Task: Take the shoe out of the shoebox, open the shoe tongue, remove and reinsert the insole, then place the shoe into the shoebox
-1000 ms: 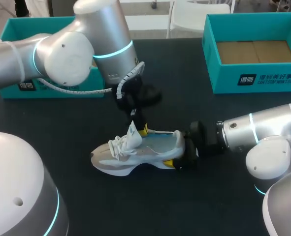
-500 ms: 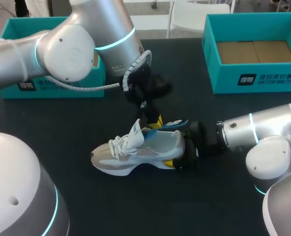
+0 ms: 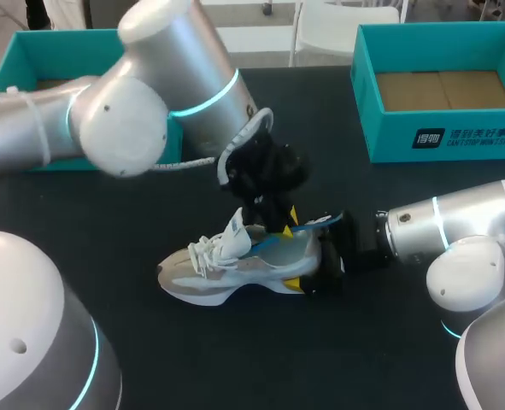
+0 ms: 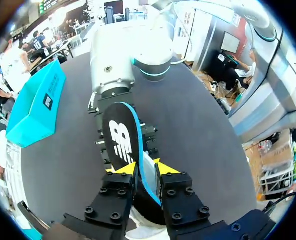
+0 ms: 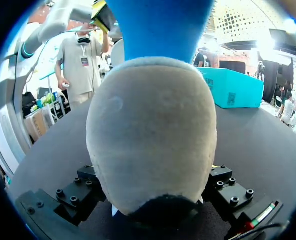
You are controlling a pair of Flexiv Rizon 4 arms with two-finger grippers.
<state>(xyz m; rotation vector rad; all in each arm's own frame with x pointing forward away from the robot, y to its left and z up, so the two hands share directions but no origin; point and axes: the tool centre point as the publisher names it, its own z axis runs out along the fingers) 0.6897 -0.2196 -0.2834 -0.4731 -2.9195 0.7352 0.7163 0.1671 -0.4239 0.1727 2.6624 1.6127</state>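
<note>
Jaws of left gripper (image 4: 141, 167) are clamping the blue insole (image 4: 118, 145), which is sticking half out of the grey-white sneaker (image 3: 235, 269), tilted over its heel. Right gripper (image 3: 310, 272) is gripping that heel from both sides. Sneaker is sitting upright on black table (image 3: 363, 359), teal shoebox (image 3: 440, 137) well apart.

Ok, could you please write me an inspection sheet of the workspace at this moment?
Surface: black table, no spills seen.
Job's things: shoe on its sole, mid table; blue insole, rear end lifted out of the shoe; right box open, no shoe inside; left box partly hidden by the left arm.
Clutter: nothing seen.
Grippers: left tool shut on the insole; right tool shut on the shoe's heel.
Cables: white coiled cable on the left arm, above the table.
Surroundings: people and chairs beyond the table.
</note>
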